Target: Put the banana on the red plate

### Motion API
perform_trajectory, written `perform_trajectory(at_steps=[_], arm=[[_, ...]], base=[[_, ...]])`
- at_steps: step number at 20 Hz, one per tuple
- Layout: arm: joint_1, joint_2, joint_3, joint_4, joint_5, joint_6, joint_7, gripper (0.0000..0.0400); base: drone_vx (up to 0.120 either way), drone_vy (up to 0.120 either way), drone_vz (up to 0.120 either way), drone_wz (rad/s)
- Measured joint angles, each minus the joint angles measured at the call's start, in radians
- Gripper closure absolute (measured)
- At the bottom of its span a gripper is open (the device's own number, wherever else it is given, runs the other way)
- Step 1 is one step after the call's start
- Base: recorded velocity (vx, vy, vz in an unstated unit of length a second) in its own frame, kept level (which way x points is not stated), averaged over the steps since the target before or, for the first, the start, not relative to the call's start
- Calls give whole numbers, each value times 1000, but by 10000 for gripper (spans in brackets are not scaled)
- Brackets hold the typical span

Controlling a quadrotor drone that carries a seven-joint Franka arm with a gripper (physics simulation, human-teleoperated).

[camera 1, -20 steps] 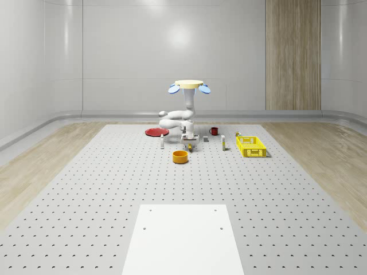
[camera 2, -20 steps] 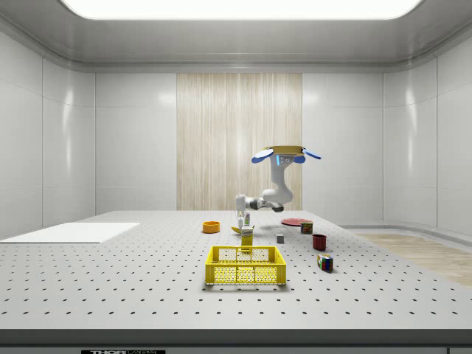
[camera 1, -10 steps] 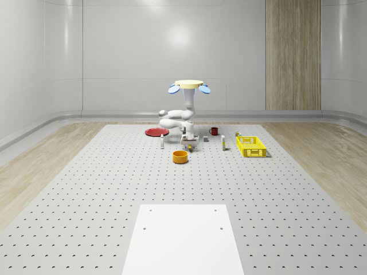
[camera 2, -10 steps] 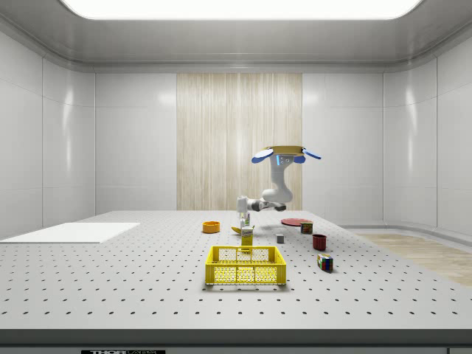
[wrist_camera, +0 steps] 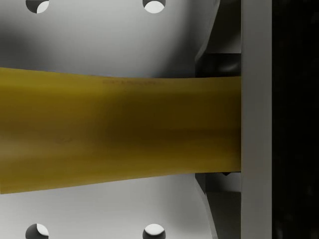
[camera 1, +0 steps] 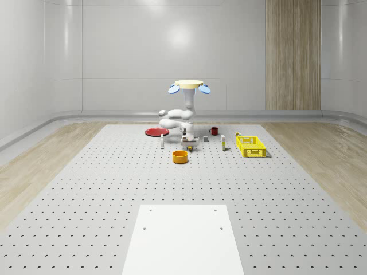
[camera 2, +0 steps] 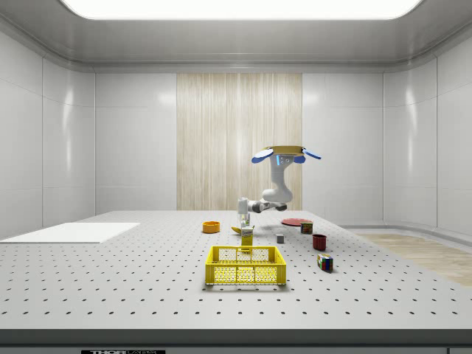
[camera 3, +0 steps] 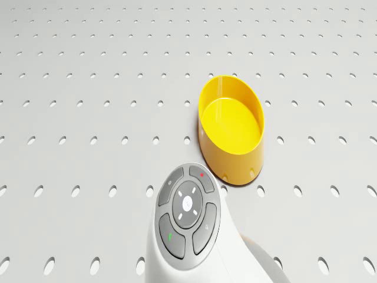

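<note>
Banana [wrist_camera: 119, 132]: one; the wrist view has it close up, lying across the perforated table [wrist_camera: 99, 35], one end meeting a grey finger [wrist_camera: 255, 119]. From the side it is a small yellow shape [camera 2: 237, 230] on the table below the gripper.
Gripper [camera 2: 242, 218]: one, pointing down over the banana; the finger contact seen at the wrist suggests a grip, but whether the fingers are clamped I cannot tell.
Drone [camera 1: 189, 85]: one, hovering above the table's far part, between the red plate and the red mug.
Red plate [camera 1: 155, 132]: one, on the table, to the whole-scene view's left of the arm, apart from the banana.
Orange bowl [camera 3: 231, 128]: one; the drone view looks into its hollow, beside the arm's button pad [camera 3: 187, 210].
Yellow crate [camera 2: 245, 265]: one, nearest the side camera.
Red mug [camera 1: 214, 130]: one.
Colour cube [camera 2: 324, 262]: one, seen from the side.
</note>
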Motion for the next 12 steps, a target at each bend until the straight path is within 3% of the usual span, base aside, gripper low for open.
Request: perform_trajectory(at_steps=[3, 9, 12], arm=[[-8, -16, 0, 2, -2, 13, -9, 209], [1, -17, 53, -15, 42, -7, 10, 210], [5, -16, 93, -24, 79, -20, 14, 210]], base=[[0, 0, 0, 0], [0, 0, 0, 0], [0, 0, 107, 0]])
